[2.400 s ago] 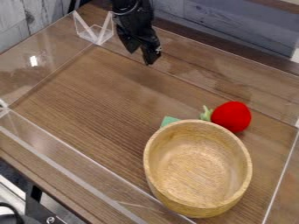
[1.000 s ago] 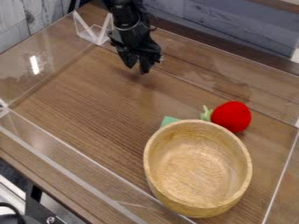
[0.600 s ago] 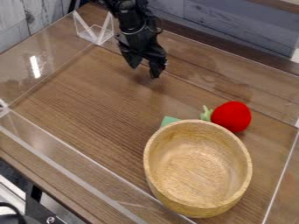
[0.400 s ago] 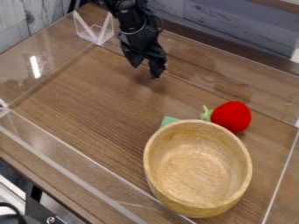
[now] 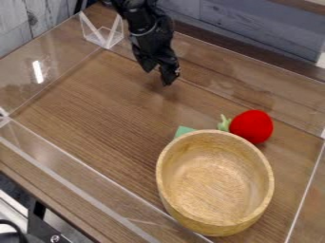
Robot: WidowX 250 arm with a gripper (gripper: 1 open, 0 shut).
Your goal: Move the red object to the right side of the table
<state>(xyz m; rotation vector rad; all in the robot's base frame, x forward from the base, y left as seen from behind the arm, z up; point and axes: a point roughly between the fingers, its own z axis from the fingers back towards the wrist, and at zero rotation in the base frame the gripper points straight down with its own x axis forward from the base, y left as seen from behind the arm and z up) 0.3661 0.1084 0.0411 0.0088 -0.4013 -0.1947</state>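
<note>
The red object (image 5: 252,125) is a small round ball with a green leaf piece. It lies on the brown wood-grain table (image 5: 89,109) near the right wall, just behind the wooden bowl. My gripper (image 5: 162,74) hangs at the back middle of the table, pointing steeply down, well to the left of and behind the red object. Its dark fingers stand apart with nothing between them. It touches neither the ball nor the bowl.
A large light wooden bowl (image 5: 165,173) sits at the front right, its rim almost against the red object. Low clear acrylic walls (image 5: 64,169) border the table on all sides. Bare wood lies left of the bowl.
The wrist has rolled, so the fingers now line up differently. The gripper has edged slightly right and toward the camera. The red object and the bowl have stayed put.
</note>
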